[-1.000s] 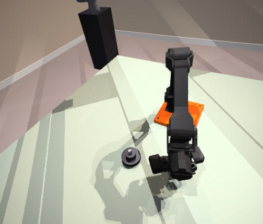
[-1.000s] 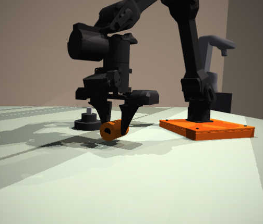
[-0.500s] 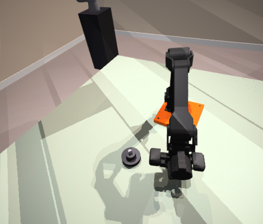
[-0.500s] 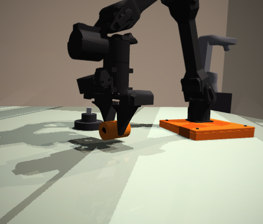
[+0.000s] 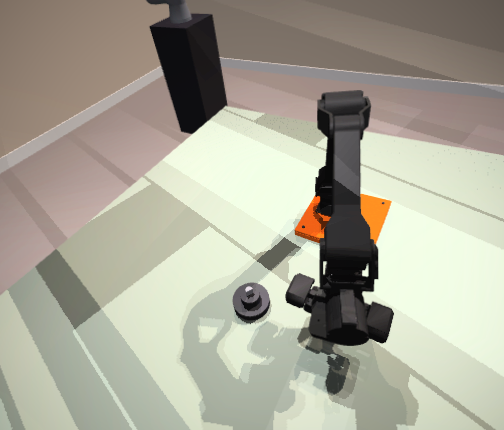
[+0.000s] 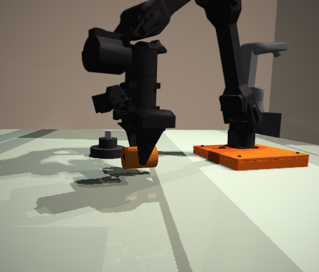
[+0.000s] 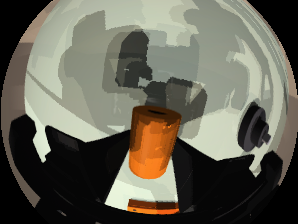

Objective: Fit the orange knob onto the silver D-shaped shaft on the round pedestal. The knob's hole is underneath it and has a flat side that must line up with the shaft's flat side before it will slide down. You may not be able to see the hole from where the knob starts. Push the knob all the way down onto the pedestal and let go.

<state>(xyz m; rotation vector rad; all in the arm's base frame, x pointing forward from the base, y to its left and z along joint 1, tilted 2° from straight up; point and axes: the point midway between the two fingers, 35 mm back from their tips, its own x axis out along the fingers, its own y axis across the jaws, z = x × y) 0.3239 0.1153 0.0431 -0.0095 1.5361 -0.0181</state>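
One claw grips the orange knob sideways, just above the desk. Open desk separates it from the nearby pedestal and silver shaft.

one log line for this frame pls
phase: carry | pincer: shut on knob | knob: lying sideways, lifted off table | shaft: bare | pedestal: beside pincer, apart

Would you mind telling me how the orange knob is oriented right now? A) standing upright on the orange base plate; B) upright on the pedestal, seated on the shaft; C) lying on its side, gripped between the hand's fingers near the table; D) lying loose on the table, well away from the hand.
C: the exterior view shows the orange knob on its side, clamped by the hand, beside the pedestal.
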